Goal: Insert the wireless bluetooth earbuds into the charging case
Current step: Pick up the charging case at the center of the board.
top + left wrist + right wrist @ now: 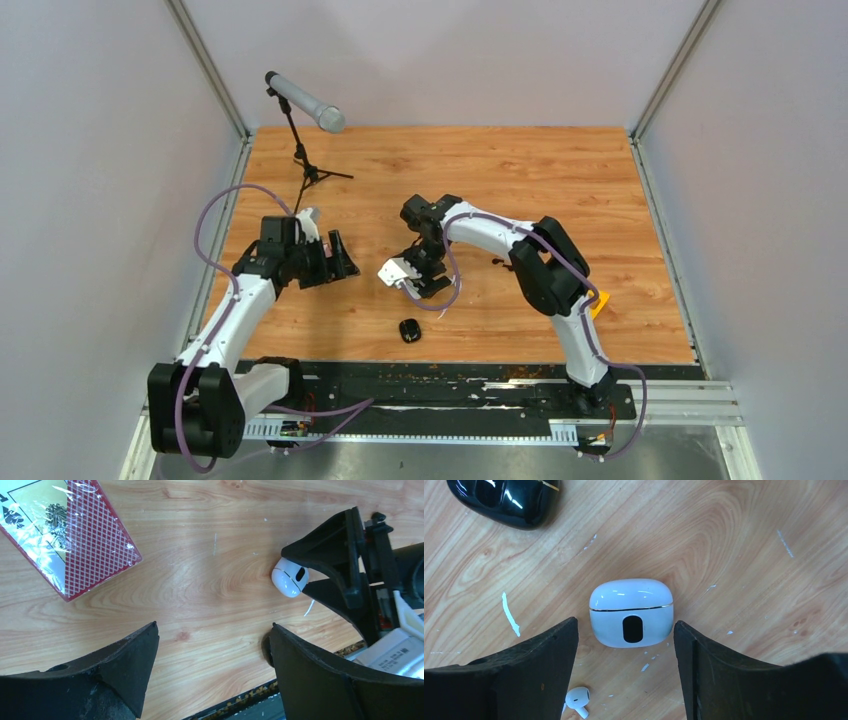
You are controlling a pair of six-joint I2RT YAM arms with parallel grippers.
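Note:
A closed white charging case (pixel 631 612) lies on the wood just ahead of and between the fingertips of my open right gripper (pixel 625 625), untouched. One white earbud (pixel 577 700) lies loose by the left finger (pixel 534 675), near the frame's bottom. A glossy black case (pixel 506 500) sits at the top left; it also shows in the top view (pixel 410 330). My right gripper (pixel 428 275) hovers mid-table. My left gripper (pixel 340 262) is open and empty over bare wood (pixel 215 627), and sees the white case (pixel 290 577) past a right finger. Black earbuds show beneath my right arm.
A wrapped pack of playing cards (pixel 70 535) lies to the left of the left gripper. A microphone on a small stand (pixel 305 105) is at the back left. An orange object (pixel 598 303) lies by the right arm. The table's black front strip (pixel 440 385) is close by.

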